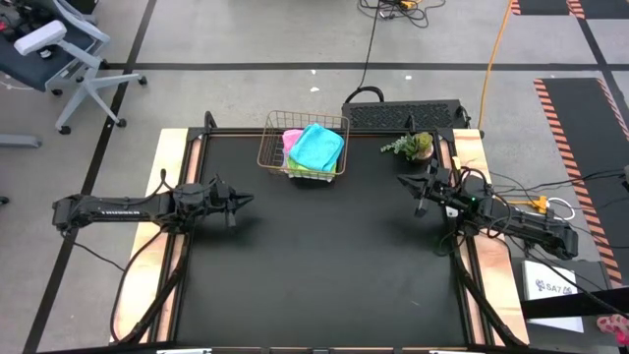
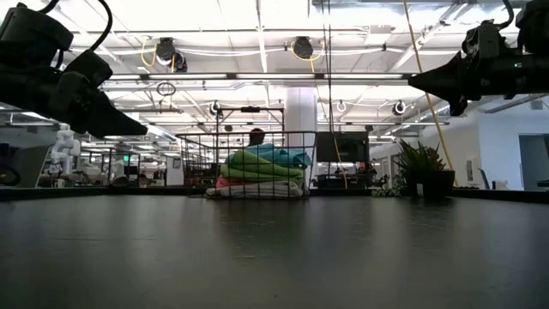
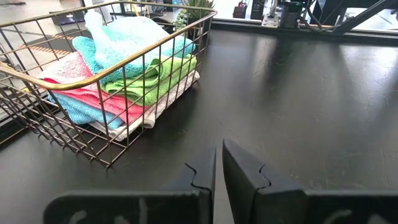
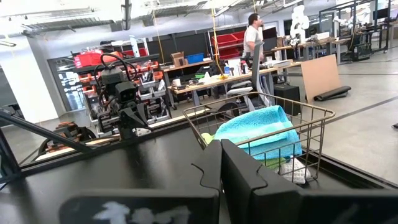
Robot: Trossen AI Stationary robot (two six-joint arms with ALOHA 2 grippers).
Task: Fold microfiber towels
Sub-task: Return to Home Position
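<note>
The microfiber towels [image 1: 314, 147] lie stacked in the copper wire basket [image 1: 270, 147] at the table's far middle: cyan-blue on top, lime green, pink, another blue and white-grey below, as the left wrist view [image 3: 130, 62] shows. My left gripper [image 1: 248, 200] hovers shut and empty over the table's left part, pointing right. My right gripper [image 1: 401, 181] hovers shut and empty at the right, pointing left. Both are well above the table in the low view.
A small green plant [image 1: 413, 146] in a pot stands at the table's far right, close behind my right gripper. The black tabletop [image 1: 324, 265] spreads between the arms and toward the near edge. A person stands far off in the room [image 4: 252, 31].
</note>
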